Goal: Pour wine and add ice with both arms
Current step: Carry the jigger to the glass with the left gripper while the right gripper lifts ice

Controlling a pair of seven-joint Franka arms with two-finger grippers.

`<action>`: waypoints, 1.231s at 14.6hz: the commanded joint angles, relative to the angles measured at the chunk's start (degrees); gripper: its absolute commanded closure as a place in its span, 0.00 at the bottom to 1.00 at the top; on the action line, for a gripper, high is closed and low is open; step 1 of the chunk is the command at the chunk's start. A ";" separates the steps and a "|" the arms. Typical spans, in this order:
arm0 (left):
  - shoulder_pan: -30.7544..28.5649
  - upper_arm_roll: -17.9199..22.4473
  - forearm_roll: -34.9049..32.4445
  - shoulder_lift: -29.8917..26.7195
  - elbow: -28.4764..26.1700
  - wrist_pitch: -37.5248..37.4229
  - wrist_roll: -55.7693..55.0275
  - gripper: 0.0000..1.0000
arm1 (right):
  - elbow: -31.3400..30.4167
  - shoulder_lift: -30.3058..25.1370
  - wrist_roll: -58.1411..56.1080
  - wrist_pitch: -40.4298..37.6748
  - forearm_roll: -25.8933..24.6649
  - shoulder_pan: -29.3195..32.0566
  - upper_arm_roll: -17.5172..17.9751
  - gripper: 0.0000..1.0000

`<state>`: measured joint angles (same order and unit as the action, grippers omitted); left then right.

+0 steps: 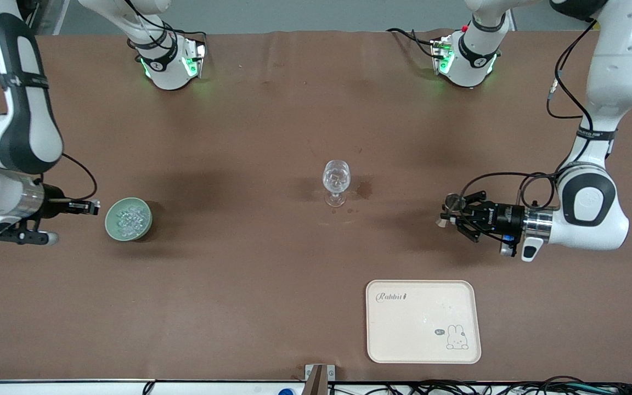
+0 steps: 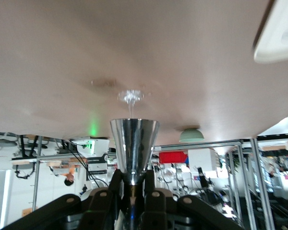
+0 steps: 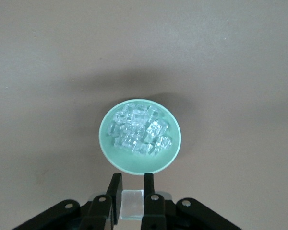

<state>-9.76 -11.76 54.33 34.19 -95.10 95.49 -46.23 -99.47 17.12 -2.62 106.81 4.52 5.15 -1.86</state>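
Observation:
A pale green bowl of ice stands toward the right arm's end of the table. My right gripper is beside the bowl, shut on one clear ice cube. In the right wrist view the bowl and its ice lie just ahead of the gripper. A clear stemmed glass stands upright mid-table. My left gripper hangs toward the left arm's end, shut on a silver metal measuring cup whose mouth points at the glass.
A cream tray with a rabbit print lies nearer the front camera than the left gripper. A small dark wet stain marks the brown table beside the glass. The arm bases stand along the table's edge farthest from the camera.

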 commanded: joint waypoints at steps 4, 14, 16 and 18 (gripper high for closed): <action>9.92 0.51 -0.81 -6.94 -1.49 7.94 -14.93 0.99 | 8.93 -1.64 1.39 -3.72 -6.77 -3.73 0.81 0.97; 21.96 0.51 -10.02 -8.88 -2.19 14.89 -28.90 0.99 | 6.32 -17.02 0.86 -6.88 -7.94 -7.35 0.99 0.97; 23.28 0.51 -12.31 -8.88 -2.10 15.60 -32.60 0.99 | 6.22 -17.56 0.69 -7.15 -7.86 -7.35 0.99 0.97; 24.78 0.60 -13.10 -8.88 -2.10 15.69 -34.97 0.99 | 7.62 -17.04 0.51 -6.97 -7.77 -7.26 0.90 0.97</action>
<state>13.95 -11.65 42.78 27.16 -95.80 110.53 -78.51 -90.83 0.91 -1.85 98.96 -2.76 -2.00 -0.87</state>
